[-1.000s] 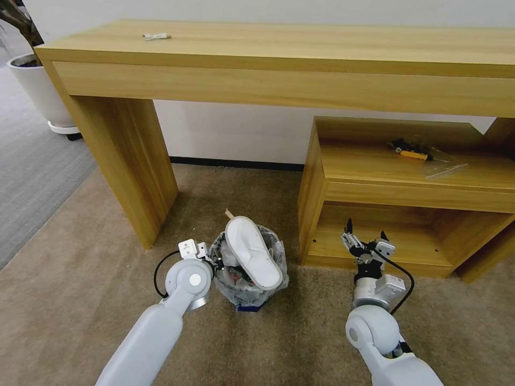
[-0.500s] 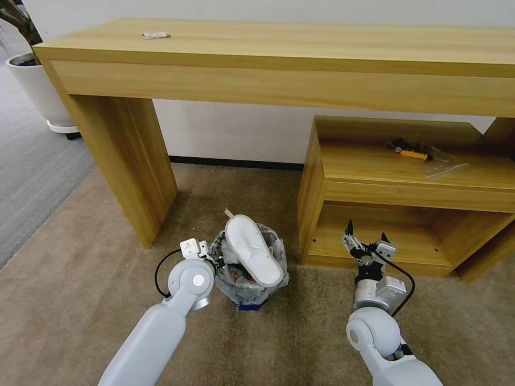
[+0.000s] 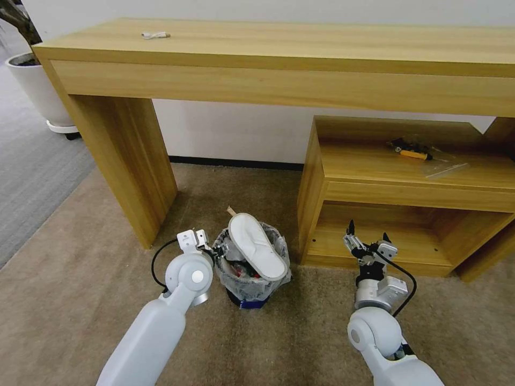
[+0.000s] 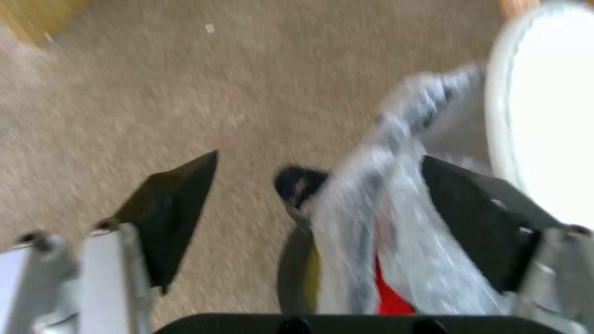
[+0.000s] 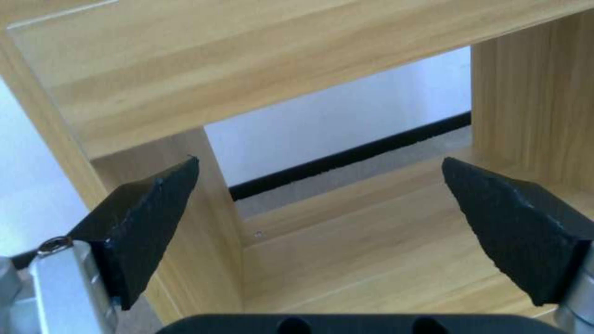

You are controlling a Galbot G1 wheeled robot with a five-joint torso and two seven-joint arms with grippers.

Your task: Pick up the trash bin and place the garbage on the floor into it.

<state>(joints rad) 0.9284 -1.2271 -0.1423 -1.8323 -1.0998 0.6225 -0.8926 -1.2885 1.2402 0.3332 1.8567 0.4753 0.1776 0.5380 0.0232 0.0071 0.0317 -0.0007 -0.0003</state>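
The trash bin (image 3: 252,283), dark with a crinkled clear bag (image 4: 396,139) and a blue base, stands on the beige floor (image 3: 96,289) under the desk. A white slipper (image 3: 256,252) lies slanted across its top, with a wooden stick (image 3: 230,210) poking out behind it and red garbage (image 4: 390,299) inside. My left gripper (image 3: 213,255) is open at the bin's left rim; in the left wrist view the gripper (image 4: 320,157) has the bagged rim between its fingers, close to one pad. My right gripper (image 3: 367,230) hangs open in front of the low shelf, holding nothing (image 5: 320,160).
A long wooden desk (image 3: 268,59) spans above, its left leg (image 3: 129,166) close to the bin. A low shelf unit (image 3: 407,187) with small tools (image 3: 410,150) stands right of the bin. A white plant pot (image 3: 37,91) and grey striped carpet (image 3: 27,171) lie far left.
The left gripper has shifted slightly at the bin's rim, and the bin with the slipper has nudged a little to the right. The right arm has barely moved.
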